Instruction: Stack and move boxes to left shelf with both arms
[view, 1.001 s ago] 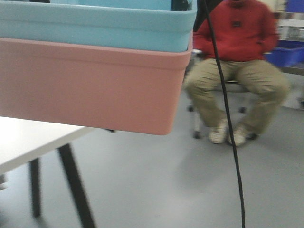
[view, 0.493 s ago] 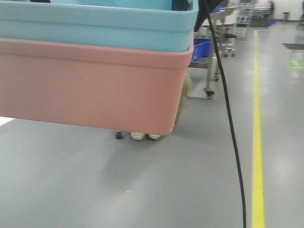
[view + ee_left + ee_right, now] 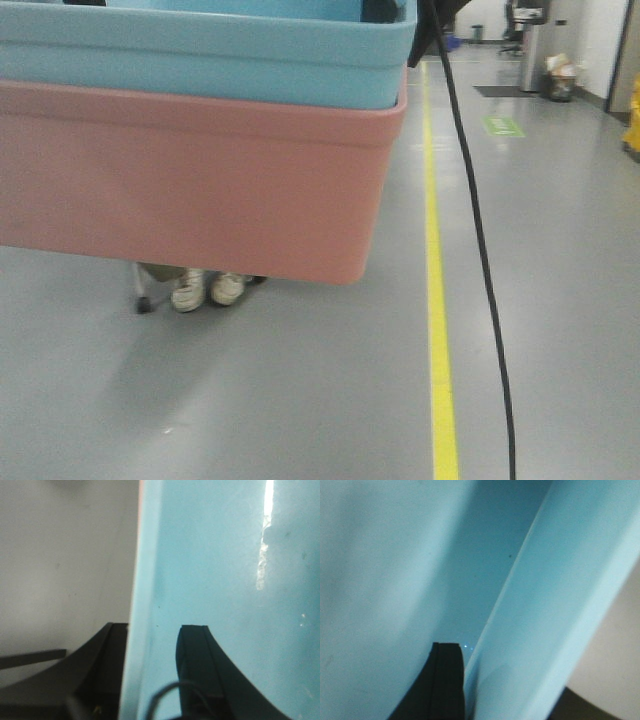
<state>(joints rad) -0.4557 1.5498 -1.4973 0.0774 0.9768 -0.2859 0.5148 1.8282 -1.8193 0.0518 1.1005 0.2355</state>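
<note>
Clamped jaws are seen on both sides: the left gripper (image 3: 152,630) is closed across one wall of the sky-blue bin (image 3: 225,580), one finger inside and one outside, and the right gripper (image 3: 505,670) is pinched over the opposite wall likewise. This bin is nested in the salmon-pink bin (image 3: 200,190), and the stack is held above the grey floor (image 3: 300,400), beside a yellow floor line (image 3: 437,300).

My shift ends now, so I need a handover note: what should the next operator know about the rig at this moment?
Left gripper: shut on the blue bin wall.
Right gripper: shut on its wall too.
The blue bin sits nested in the pink bin; both hang above the floor.
Done: stacking, lifting.
To do: setting them on the left shelf, not in view.
</note>
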